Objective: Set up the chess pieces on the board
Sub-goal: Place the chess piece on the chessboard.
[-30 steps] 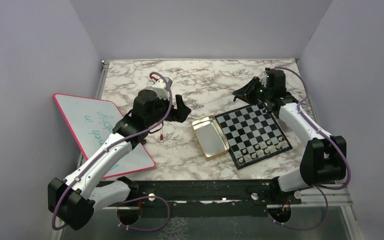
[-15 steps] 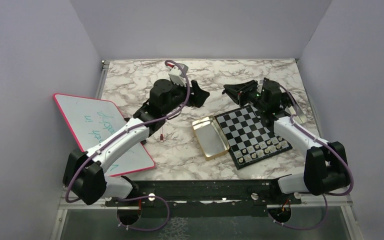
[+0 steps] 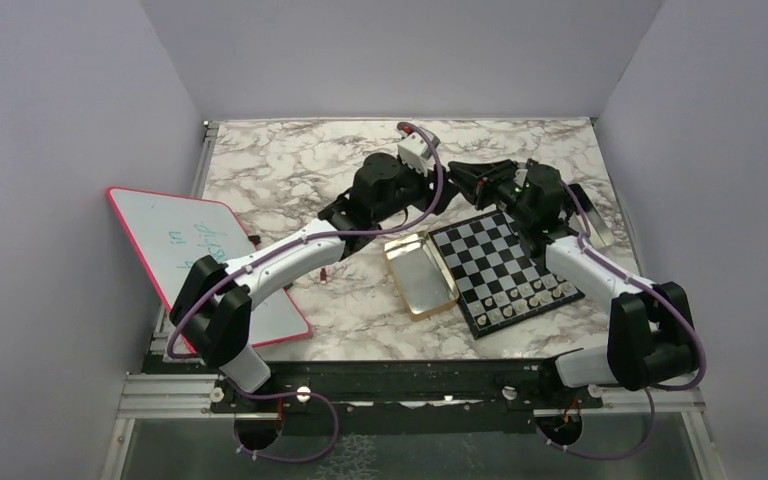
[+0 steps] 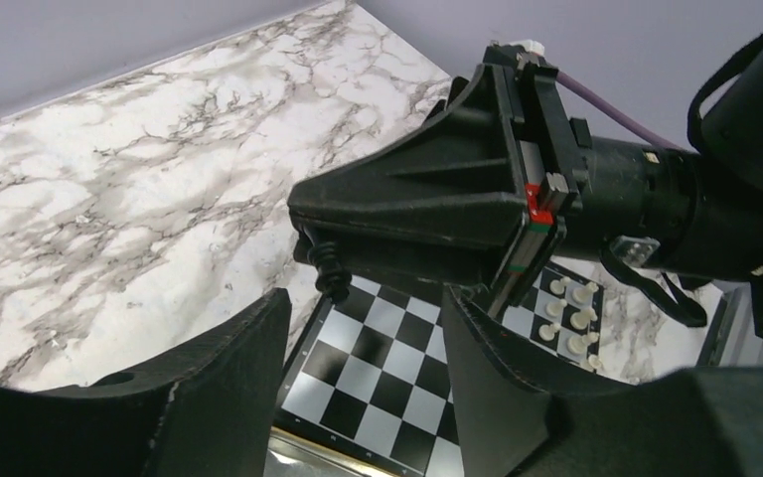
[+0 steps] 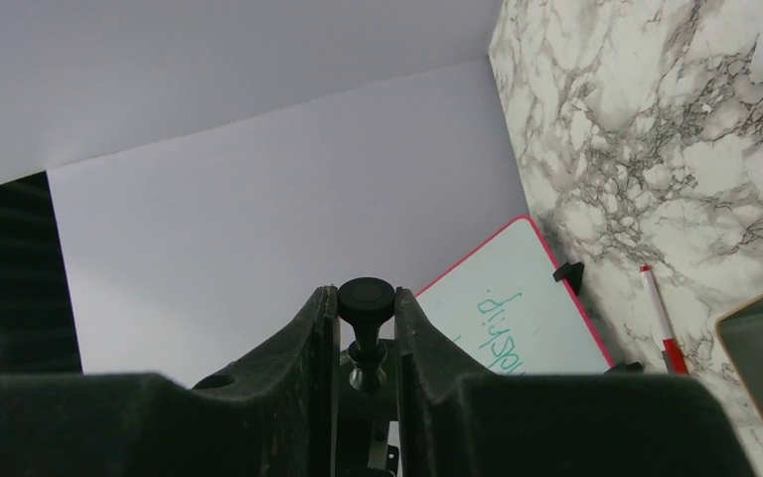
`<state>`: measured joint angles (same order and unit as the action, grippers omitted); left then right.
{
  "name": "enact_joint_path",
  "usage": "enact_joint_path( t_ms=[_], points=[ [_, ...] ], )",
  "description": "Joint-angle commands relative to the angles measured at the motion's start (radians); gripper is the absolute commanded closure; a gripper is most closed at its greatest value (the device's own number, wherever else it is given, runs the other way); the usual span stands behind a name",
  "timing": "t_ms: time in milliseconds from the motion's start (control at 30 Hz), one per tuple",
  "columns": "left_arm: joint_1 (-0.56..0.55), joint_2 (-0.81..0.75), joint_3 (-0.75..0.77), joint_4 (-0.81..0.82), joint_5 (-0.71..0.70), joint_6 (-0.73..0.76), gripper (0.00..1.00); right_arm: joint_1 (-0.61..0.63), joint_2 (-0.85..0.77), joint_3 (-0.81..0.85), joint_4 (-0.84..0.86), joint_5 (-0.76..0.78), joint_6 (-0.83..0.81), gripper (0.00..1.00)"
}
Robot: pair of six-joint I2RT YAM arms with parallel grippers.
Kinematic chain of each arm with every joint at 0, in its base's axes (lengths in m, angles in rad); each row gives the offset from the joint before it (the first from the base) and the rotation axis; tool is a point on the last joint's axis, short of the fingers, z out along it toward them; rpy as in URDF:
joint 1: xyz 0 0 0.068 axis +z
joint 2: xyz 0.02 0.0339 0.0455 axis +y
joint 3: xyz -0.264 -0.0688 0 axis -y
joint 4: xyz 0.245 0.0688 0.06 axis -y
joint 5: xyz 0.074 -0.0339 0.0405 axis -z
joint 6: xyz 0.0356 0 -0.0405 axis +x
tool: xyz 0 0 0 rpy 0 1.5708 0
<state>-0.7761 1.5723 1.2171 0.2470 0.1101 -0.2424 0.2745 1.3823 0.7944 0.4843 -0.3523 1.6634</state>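
Holding a black chess piece clamped between its two fingers, the right gripper hangs above the far left corner of the board. In the right wrist view the piece's wide base shows at the fingertips, with its stem and head below it.

Left gripper: fingers apart, nothing between them, facing the right gripper's tip from just beside it. In the left wrist view the held piece sits just above the gap between the left fingers; whether they touch it cannot be told.

The board lies flat on the marble worktop, right of centre and turned at an angle. Chess pieces stand in rows along its near edge. The pale ones are clear, the rest too small to sort.

A gold tin lies just beside the board's left edge. A pink-rimmed whiteboard with green writing sits at the worktop's left edge. A red marker lies between whiteboard and tin.
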Motion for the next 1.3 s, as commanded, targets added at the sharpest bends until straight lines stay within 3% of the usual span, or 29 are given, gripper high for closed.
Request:
enact_joint_path(
  t_ms=[0, 267, 433, 500, 600, 900, 1000, 1100, 1267],
  points=[
    [-0.007, 0.044, 0.070, 0.063, -0.051, 0.031, 0.44, 0.006, -0.003, -0.012, 0.056, 0.008, 0.024, 0.86],
    [-0.010, 0.083, 0.091, 0.077, -0.068, 0.032, 0.60, 0.006, 0.007, -0.012, 0.079, -0.004, 0.023, 0.86],
    [-0.011, 0.092, 0.098, 0.083, -0.068, 0.031, 0.80, 0.006, 0.013, -0.018, 0.090, -0.021, 0.013, 0.85],
    [-0.011, 0.090, 0.101, 0.080, -0.045, 0.038, 0.85, 0.006, 0.014, -0.029, 0.102, -0.027, -0.005, 0.83],
    [-0.011, 0.082, 0.095, 0.074, -0.054, 0.032, 1.00, 0.007, 0.016, -0.037, 0.083, -0.053, -0.069, 0.77],
    [-0.010, 0.110, 0.153, -0.133, -0.009, -0.044, 1.00, 0.004, -0.092, -0.212, 0.010, 0.000, -0.232, 0.53],
    [-0.010, 0.104, 0.163, -0.204, -0.008, -0.064, 1.00, 0.003, -0.139, -0.219, -0.124, 0.036, -0.349, 0.40],
    [-0.010, 0.093, 0.168, -0.266, -0.010, -0.078, 1.00, 0.000, -0.200, -0.239, -0.244, 0.085, -0.459, 0.20],
    [-0.011, 0.127, 0.260, -0.441, 0.000, -0.091, 1.00, -0.001, -0.368, -0.269, -0.434, 0.265, -0.617, 0.18]
  ],
)
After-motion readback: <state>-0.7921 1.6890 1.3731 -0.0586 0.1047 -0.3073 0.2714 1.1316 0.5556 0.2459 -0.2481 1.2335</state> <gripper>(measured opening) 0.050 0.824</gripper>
